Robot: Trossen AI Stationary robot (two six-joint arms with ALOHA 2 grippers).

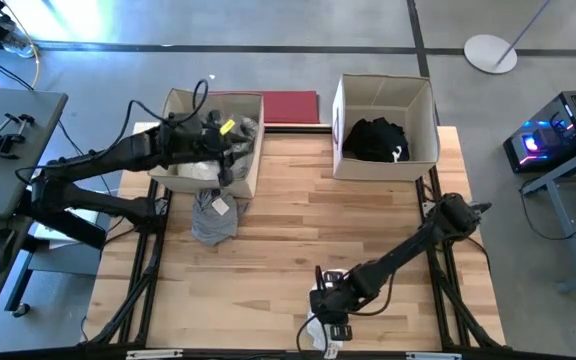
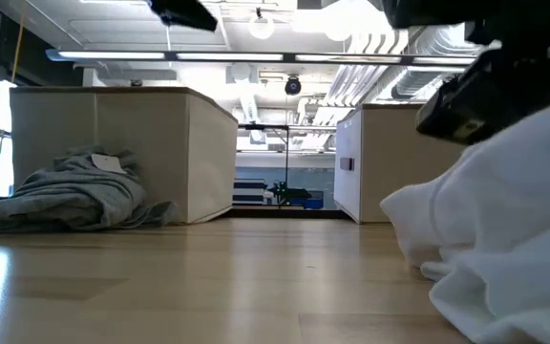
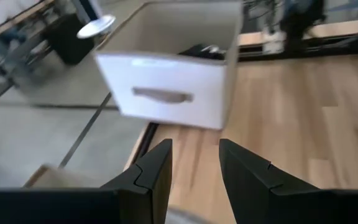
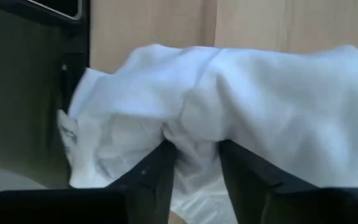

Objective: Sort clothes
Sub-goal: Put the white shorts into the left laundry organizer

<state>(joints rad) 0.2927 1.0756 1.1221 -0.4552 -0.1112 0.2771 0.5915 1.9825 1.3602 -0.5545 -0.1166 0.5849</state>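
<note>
**Right gripper pinching a white garment at the near edge; left gripper empty over the left box**

While the left gripper [image 1: 230, 140] hangs above the left fabric box [image 1: 173, 104] at about ten o'clock on the table, its fingers [image 3: 153, 171] stand a narrow gap apart with nothing between them, as the left wrist view shows. That position reads as a drop spot: light pieces already lie inside the box, so this looks to be the bin for pale clothes. A light grey garment [image 1: 212, 217] lies crumpled on the wood just in front of that box, outside it, and so probably still to be sorted.

At six o'clock, at the table's near edge, the right gripper [image 1: 330, 303] is down on a white garment [image 4: 241, 118]. In the right wrist view a fold of the cloth sits bunched between the two dark fingers [image 4: 157, 168], which stand narrow around it; the grip appears to be taking a pinch of fabric for lifting, though whether it is firm yet I cannot tell.

The right fabric box [image 1: 343, 160], at one o'clock, holds a black garment [image 1: 373, 138], suggesting darks go there and the white piece belongs across the table. A dark red mat [image 1: 290, 106] lies behind the table between the boxes.
</note>
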